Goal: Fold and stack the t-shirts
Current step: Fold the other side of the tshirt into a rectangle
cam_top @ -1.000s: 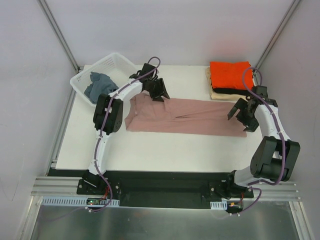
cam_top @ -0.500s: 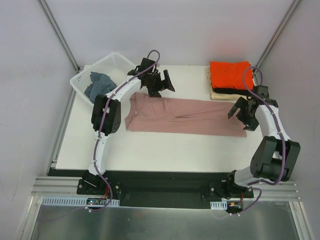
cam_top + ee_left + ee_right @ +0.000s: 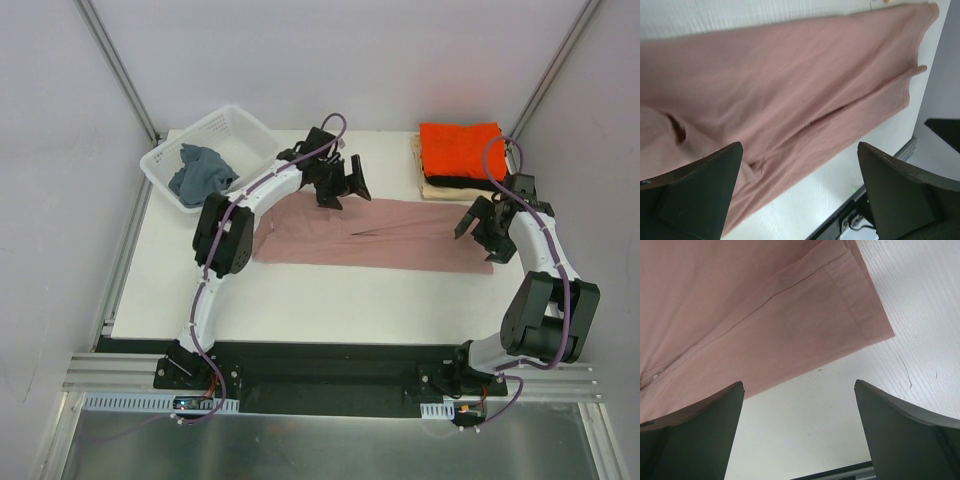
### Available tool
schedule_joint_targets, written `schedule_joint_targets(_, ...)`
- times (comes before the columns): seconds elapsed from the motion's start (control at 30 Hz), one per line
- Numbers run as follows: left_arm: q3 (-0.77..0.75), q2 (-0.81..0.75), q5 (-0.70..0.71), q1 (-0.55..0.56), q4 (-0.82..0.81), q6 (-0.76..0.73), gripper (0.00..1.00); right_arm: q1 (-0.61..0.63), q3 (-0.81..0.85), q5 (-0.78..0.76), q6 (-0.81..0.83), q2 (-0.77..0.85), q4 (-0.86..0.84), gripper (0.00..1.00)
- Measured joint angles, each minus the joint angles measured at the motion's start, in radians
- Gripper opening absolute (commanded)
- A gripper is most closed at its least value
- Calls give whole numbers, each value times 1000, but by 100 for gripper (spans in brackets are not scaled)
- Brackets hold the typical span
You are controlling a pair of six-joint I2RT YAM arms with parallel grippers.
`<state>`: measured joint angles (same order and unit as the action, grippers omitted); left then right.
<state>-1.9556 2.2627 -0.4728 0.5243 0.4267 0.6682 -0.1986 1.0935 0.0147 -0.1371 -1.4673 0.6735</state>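
A dusty-pink t-shirt [image 3: 390, 235] lies flat across the table as a long folded strip running left to right. My left gripper [image 3: 345, 185] hovers open above its far edge near the middle, holding nothing. The left wrist view shows the pink t-shirt [image 3: 790, 85] spread below the wide-apart fingers of the left gripper [image 3: 799, 150]. My right gripper [image 3: 480, 225] stands open over the strip's right end. In the right wrist view the pink t-shirt's hem corner [image 3: 740, 310] lies just beyond the right gripper [image 3: 799, 385]. At the back right, a folded orange t-shirt [image 3: 458, 150] tops a black one [image 3: 455, 181] and a cream one [image 3: 440, 190].
A white plastic basket [image 3: 185, 135] stands at the back left corner with a blue-grey cloth [image 3: 200, 170] inside. White table [image 3: 330, 300] shows in front of the pink shirt, up to the black base rail [image 3: 330, 365] at the near edge.
My left gripper opened, let go of the pink shirt's left end, rose and swung right along its far edge. The right arm stayed put.
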Motion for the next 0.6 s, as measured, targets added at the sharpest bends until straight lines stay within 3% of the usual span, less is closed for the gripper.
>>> schedule_joint_targets(0.33,-356,340,-72,-14,-46,1,99,0,-10,-2,0,0,-2,97)
schedule_joint_targets(0.6,-383,397,-190,-24,-222,2,99,0,-12,0,0,3,-4,97)
